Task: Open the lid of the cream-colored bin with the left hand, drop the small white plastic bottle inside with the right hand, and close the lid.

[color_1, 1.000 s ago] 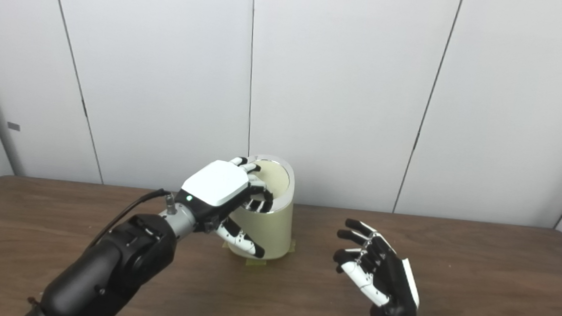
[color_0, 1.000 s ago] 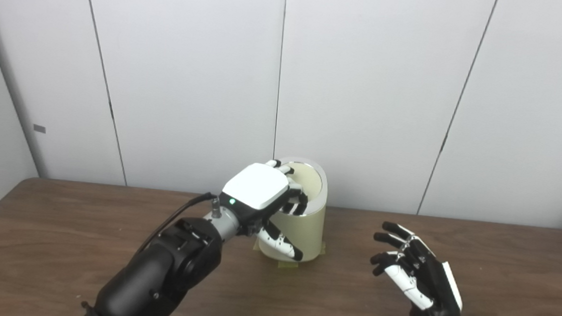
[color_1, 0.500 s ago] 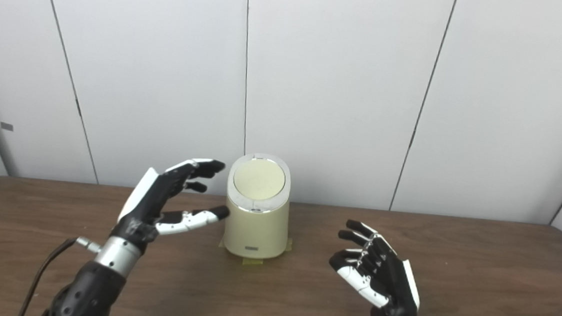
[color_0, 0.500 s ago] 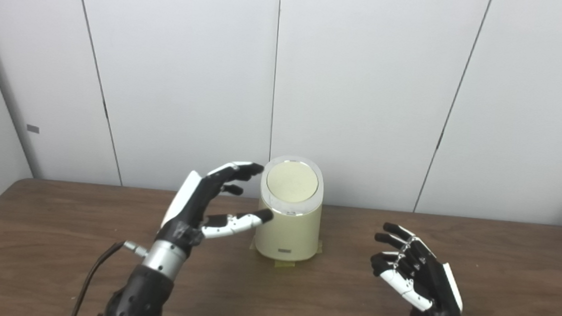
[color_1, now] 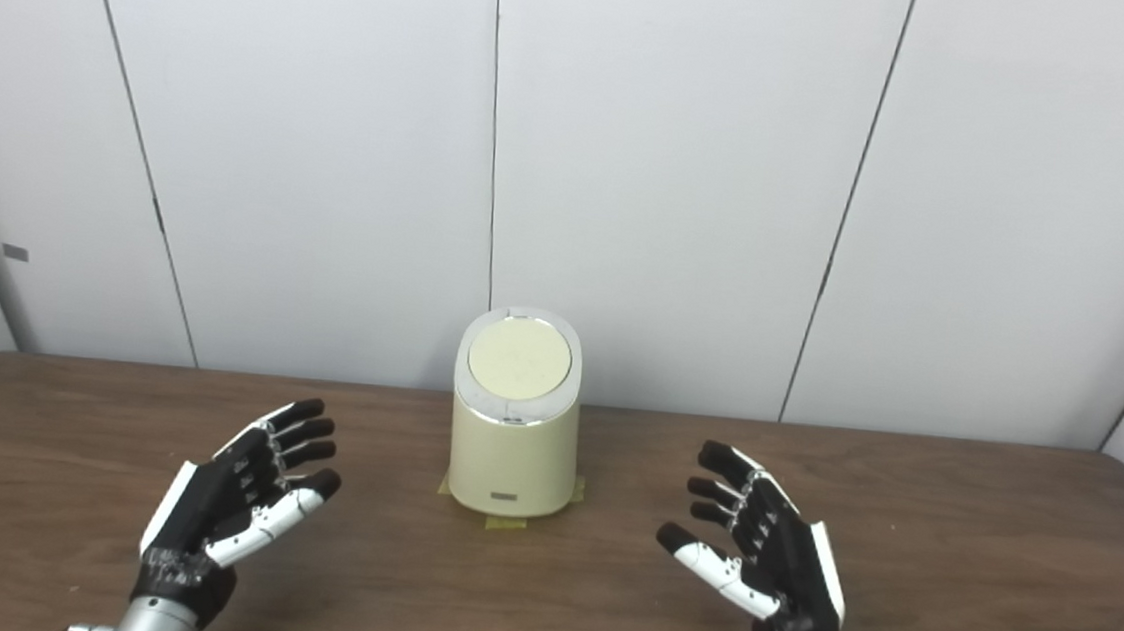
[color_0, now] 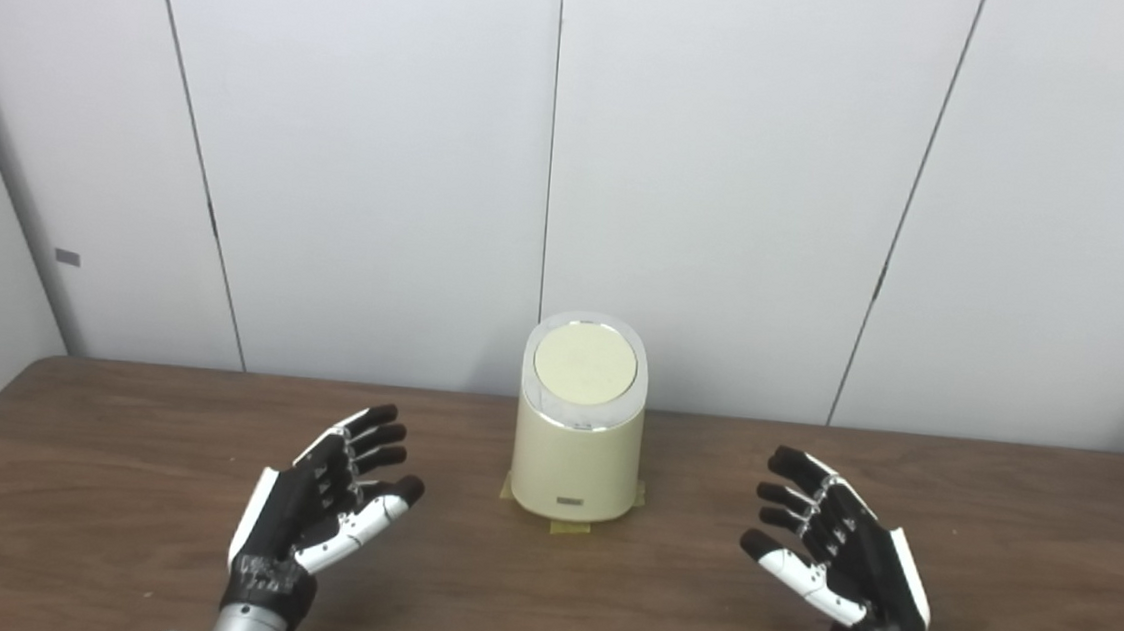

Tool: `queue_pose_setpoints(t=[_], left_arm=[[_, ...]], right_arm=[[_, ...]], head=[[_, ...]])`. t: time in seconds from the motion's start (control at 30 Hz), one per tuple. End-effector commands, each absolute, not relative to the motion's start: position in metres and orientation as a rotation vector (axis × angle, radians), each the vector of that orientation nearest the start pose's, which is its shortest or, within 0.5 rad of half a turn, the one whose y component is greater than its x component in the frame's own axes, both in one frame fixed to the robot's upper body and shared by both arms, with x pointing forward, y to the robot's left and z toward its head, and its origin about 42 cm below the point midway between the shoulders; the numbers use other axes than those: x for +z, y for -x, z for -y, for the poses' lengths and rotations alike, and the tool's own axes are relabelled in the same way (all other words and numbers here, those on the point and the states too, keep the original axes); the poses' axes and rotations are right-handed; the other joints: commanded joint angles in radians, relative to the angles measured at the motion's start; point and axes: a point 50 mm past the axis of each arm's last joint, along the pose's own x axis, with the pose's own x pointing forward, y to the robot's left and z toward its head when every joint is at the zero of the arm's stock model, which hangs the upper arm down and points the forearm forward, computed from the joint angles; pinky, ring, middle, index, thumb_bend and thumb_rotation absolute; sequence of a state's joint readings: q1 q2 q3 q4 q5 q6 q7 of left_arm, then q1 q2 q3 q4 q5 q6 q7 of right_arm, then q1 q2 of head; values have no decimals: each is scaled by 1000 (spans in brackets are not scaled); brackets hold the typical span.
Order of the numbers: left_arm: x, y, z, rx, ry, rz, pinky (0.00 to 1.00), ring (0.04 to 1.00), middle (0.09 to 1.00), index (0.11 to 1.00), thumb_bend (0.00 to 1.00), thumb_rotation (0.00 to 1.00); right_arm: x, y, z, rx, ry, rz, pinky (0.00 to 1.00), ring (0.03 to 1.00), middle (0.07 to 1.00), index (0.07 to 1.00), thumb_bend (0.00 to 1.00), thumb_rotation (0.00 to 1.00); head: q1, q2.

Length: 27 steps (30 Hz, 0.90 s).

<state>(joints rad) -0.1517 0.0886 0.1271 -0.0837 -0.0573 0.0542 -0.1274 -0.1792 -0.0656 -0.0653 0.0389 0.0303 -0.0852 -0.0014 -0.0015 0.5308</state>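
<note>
The cream-colored bin now stands with lid shut, and my left hand, pulled back from it, and right hand flank it empty, fingers spread, so the task looks done.

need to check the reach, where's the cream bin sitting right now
In both eye views the cream bin stands upright, lid shut, at the middle of the table's far edge by the wall, between and beyond the open left hand and right hand.

- Bin: cream, silver rim around lid.
- Hands: black, white panels.
- Table: dark brown woodgrain.
- Wall: white panels.
</note>
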Motion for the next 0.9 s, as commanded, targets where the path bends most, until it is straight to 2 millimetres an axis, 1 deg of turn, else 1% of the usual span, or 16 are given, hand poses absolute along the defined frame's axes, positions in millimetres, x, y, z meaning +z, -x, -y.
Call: queue_pose_setpoints(t=[0.0, 0.1, 0.17, 0.33, 0.47, 0.57, 0.87], left_arm=[[181, -337, -255, -56, -55, 269, 609, 755, 794, 832, 730, 244], [180, -340, -256, -64, -79, 260, 587, 733, 785, 823, 754, 266], [180, -341, -256, -67, -87, 257, 577, 724, 782, 820, 754, 258], [179, -343, -255, -76, -108, 260, 561, 720, 779, 819, 746, 239], [176, -344, -254, -76, -142, 265, 579, 722, 777, 813, 748, 250], [174, -345, -253, -73, -155, 265, 606, 714, 769, 802, 745, 234], [175, -344, -251, -65, -160, 262, 602, 723, 773, 806, 745, 266]], right_arm=[[167, -347, 234, -18, 41, 308, 652, 765, 808, 785, 907, 284], [166, -348, 233, -15, 44, 313, 637, 781, 820, 804, 895, 262], [166, -348, 233, -16, 46, 313, 630, 785, 825, 812, 885, 248], [165, -349, 231, -14, 45, 317, 624, 771, 823, 818, 890, 252], [167, -349, 230, -7, 40, 321, 607, 764, 824, 825, 881, 251], [168, -348, 229, -7, 34, 318, 600, 759, 825, 827, 875, 251], [169, -348, 228, -5, 21, 313, 603, 751, 819, 824, 872, 239]], head=[[-2, 2], [-4, 2], [-8, 1], [-12, 1], [-12, 2], [-12, 2], [-12, 5]])
